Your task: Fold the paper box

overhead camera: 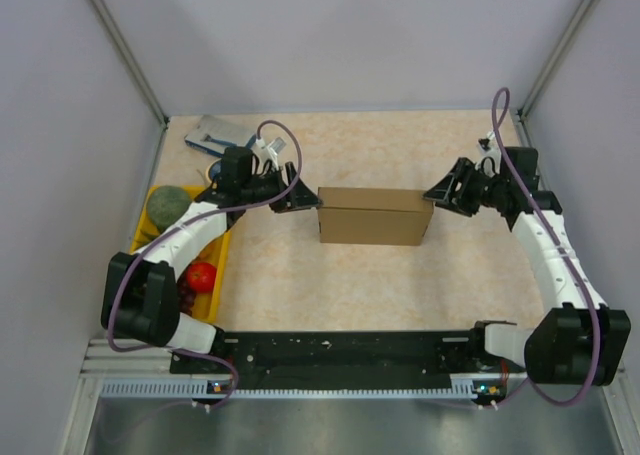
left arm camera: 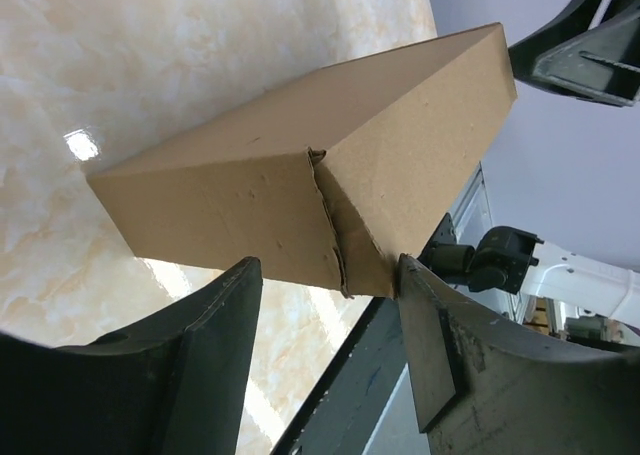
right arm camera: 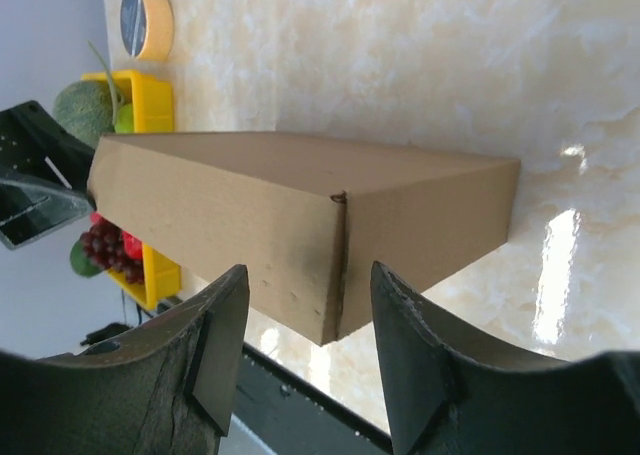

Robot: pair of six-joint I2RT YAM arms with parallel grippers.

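The beige marbled counter (overhead camera: 400, 155) is seen from above, with the two arms bolted at its near edge. The left arm (overhead camera: 190, 230) is reached forward and inward to the left end of the paper box (overhead camera: 372, 217). The right arm (overhead camera: 545, 245) is bent round to its right end.

The paper box is found at mid-counter. It is closed up as a brown rectangular carton, laid flat, with its long side running left to right.

In the left wrist view, a vertical corner of the paper box (left arm camera: 250, 185) is framed between the two dark fingers (left arm camera: 215, 345). The left jaws are held moderately wide and nothing is clamped. One fingertip is set close against the corner, though contact cannot be told. A slightly ragged seam is seen down that corner.

In the right wrist view, the opposite end of the carton (right arm camera: 250, 205) is framed likewise. The right jaws are parted about as far, just short of the cardboard, and nothing is held.

A yellow tray (overhead camera: 222, 260) is placed along the left edge, partly under the left arm. In it are seen a green melon (overhead camera: 168, 205), a red fruit (overhead camera: 201, 275) and dark grapes (overhead camera: 186, 297). At the far left corner a blue-grey packet (overhead camera: 222, 132) is laid, with a tape roll (overhead camera: 214, 167) just beside it.
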